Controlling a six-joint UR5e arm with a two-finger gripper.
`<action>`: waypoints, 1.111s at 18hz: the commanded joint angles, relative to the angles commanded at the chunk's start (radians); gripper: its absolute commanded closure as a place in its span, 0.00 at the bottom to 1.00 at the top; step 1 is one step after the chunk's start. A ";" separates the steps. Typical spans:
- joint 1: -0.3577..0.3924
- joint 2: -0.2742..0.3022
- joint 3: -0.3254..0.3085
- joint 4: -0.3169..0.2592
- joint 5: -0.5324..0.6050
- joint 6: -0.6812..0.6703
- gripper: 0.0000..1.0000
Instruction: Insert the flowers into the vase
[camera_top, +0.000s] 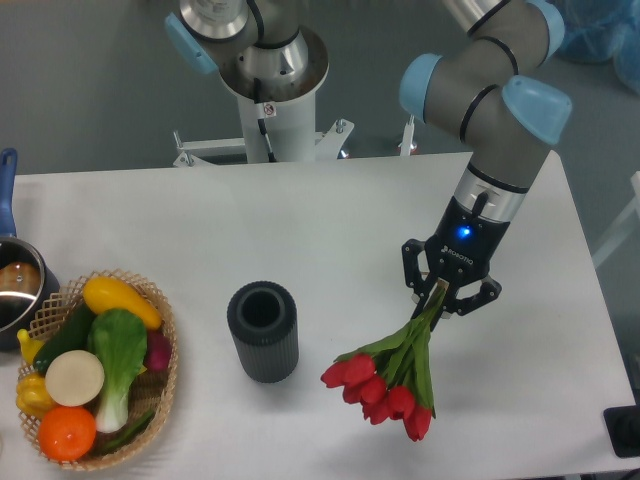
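A bunch of red tulips with green stems, the flowers (390, 385), hangs to the right of the table's middle, heads pointing down and left. My gripper (441, 296) is shut on the stem ends at the top of the bunch. The vase (263, 331), a dark ribbed cylinder with an open round mouth, stands upright on the table to the left of the flowers, apart from them. The nearest red heads are a short gap from the vase's right side.
A wicker basket (165, 375) holding vegetables and fruit, including a bok choy (117, 355), sits at the left front. A metal pot (15, 290) with a blue handle is at the left edge. A second arm's base (275, 95) stands behind the table.
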 joint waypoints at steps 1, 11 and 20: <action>-0.002 0.000 -0.003 0.002 0.000 0.003 0.70; -0.002 0.000 -0.009 0.002 0.000 0.000 0.70; 0.002 0.000 -0.005 0.021 -0.077 -0.002 0.71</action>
